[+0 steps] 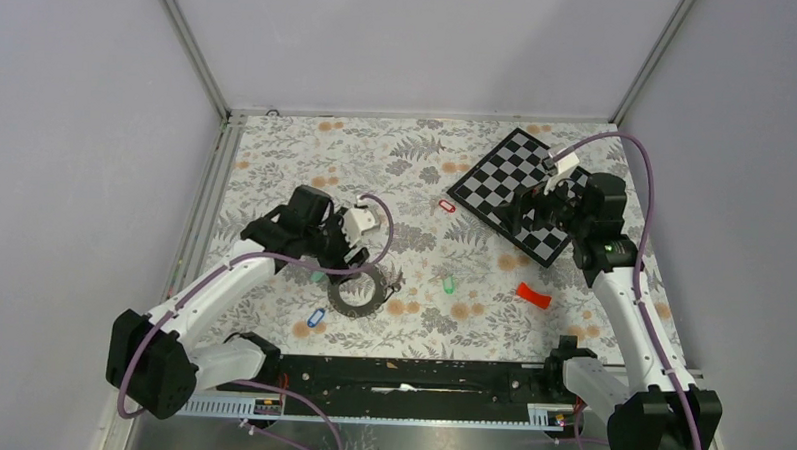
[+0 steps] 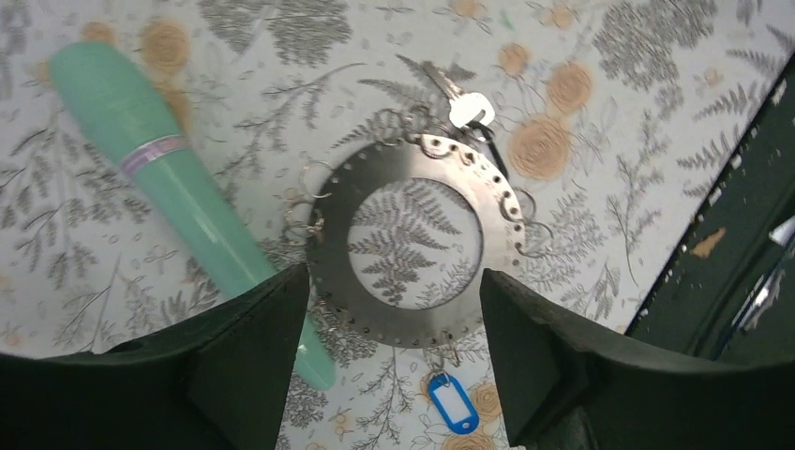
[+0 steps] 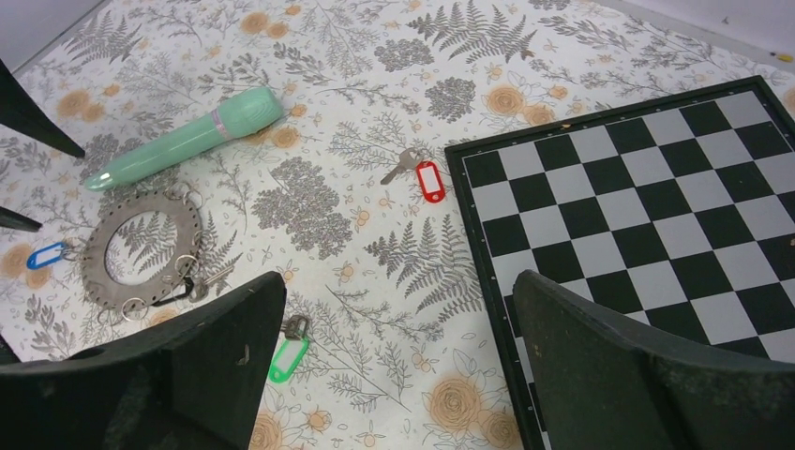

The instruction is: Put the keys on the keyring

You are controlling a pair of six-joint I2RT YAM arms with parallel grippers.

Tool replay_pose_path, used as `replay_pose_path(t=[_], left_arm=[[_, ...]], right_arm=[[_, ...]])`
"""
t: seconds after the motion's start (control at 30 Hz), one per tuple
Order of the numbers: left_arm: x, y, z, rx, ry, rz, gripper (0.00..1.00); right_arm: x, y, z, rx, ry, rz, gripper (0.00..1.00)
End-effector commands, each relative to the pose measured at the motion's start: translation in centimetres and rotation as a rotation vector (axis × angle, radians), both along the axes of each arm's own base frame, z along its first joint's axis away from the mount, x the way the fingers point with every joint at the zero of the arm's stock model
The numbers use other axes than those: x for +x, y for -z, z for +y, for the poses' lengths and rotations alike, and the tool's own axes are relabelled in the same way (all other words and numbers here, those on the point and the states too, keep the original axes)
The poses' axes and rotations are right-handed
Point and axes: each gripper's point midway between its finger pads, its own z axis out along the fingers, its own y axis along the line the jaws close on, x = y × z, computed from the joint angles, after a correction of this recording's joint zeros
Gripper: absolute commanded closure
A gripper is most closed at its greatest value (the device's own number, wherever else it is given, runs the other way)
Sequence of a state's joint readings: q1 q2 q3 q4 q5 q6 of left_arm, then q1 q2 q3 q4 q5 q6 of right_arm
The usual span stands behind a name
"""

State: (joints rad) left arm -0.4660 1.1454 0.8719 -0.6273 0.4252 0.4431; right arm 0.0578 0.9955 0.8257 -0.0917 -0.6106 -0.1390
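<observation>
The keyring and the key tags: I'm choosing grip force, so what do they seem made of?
The keyring looks like flat brushed metal: grey, dull sheen, small punched holes round the rim. The blue tag, red tag and green tag look like glossy coloured plastic, with pale inserts; likely, not certain.

— What's the room like around you?
— Plain pale grey all round: the 9 o'clock wall (image 1: 78, 124), the 12 o'clock wall (image 1: 421, 46) and the 3 o'clock wall (image 1: 747, 147). Silvery metal posts (image 1: 193, 46) stand at the two far corners.
— And under you?
— My worktop (image 1: 471, 333), spread with a cloth (image 1: 287, 151) printed in grey ferns and orange roses. A metal rail (image 1: 210, 193) runs along its 9 o'clock edge, a black beam (image 1: 409, 375) along 6 o'clock.
— The light?
— Even and soft; shadows are faint.
</observation>
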Motion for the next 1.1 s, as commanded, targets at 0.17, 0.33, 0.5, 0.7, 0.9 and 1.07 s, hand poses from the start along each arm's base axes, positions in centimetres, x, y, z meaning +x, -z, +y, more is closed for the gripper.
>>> replay_pose_path(t=[0.17, 0.33, 0.5, 0.7, 0.9, 1.07], left_arm=[[-6.7, 3.1, -1.2, 0.047, 0.419, -0.061, 0.46], [-8.7, 4.8, -1.4, 0.089, 0.653, -0.149, 0.53], [-8.4, 6.1, -1.5, 0.162, 0.802, -0.198, 0.56], [-8.5, 8.2, -1.0, 0.257, 0.91, -0.126, 0.64], [-8.0, 9.1, -1.1, 0.305, 0.947, -0.108, 0.65], [-7.8, 9.3, -1.4, 0.308, 0.965, -0.108, 0.61]], right_arm=[[-0.8, 0.6, 1.0, 0.004, -0.084, -0.005, 0.01], [-0.8, 0.9, 1.0, 0.002, -0.089, -0.001, 0.01], [-0.9, 1.1, 1.1, 0.003, -0.095, 0.003, 0.01], [-1.1, 1.0, 1.2, 0.006, -0.102, 0.0, 0.01], [-1.2, 1.0, 1.3, 0.004, -0.11, -0.003, 0.01], [-1.4, 1.1, 1.4, 0.007, -0.125, 0.0, 0.01]])
